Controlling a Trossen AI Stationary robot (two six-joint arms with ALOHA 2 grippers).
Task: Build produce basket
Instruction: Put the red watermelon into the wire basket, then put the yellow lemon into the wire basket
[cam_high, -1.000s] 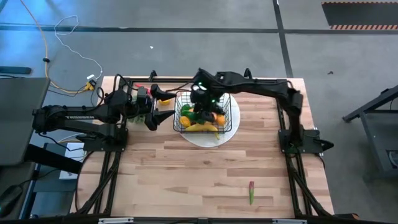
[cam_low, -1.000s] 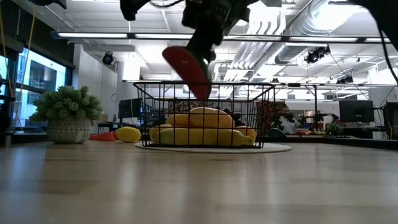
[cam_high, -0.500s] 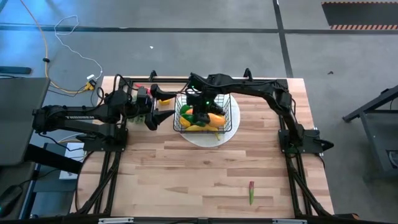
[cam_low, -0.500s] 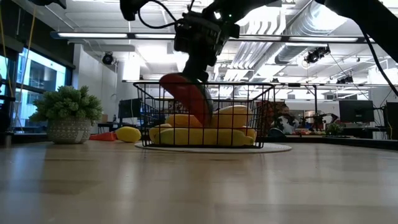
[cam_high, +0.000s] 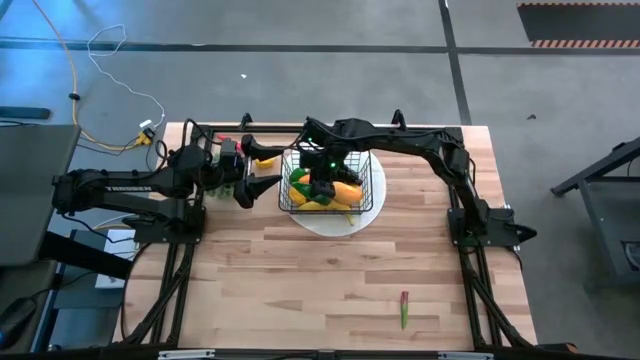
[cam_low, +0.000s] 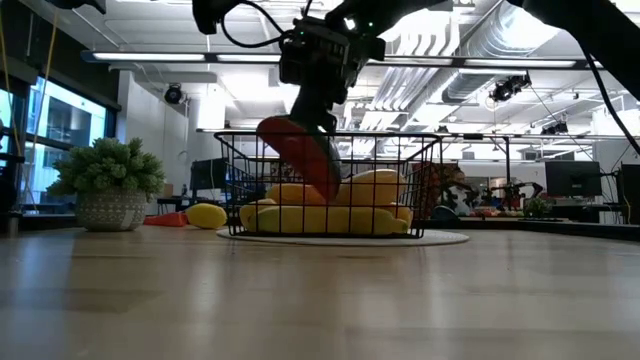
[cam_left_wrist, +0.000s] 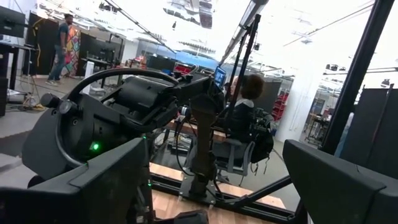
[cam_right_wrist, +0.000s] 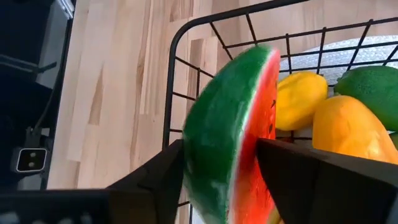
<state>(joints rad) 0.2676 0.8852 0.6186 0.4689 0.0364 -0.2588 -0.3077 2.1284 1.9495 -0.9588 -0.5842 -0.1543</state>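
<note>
Over the basket (cam_high: 332, 180), right gripper (cam_right_wrist: 249, 180) straddling a watermelon slice (cam_right_wrist: 233, 134), fingers apart on its rind and its flesh; green rind, red flesh. Below it yellow and green produce (cam_right_wrist: 348, 118), basket on a white plate (cam_low: 440, 238). Beside the basket, left gripper (cam_high: 262, 170) spread wide, empty; no writing legible.

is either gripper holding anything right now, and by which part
The right gripper holds the green-rinded red watermelon slice between its fingers, one on the rind and one on the flesh, over the black wire-mesh basket. The left gripper holds nothing.

- Light wooden table (cam_high: 330, 280).
- Round white plate (cam_high: 372, 212) near its back edge, under a black wire basket (cam_high: 372, 178).
- Small red-and-green piece (cam_high: 404, 308) near the front edge.
</note>
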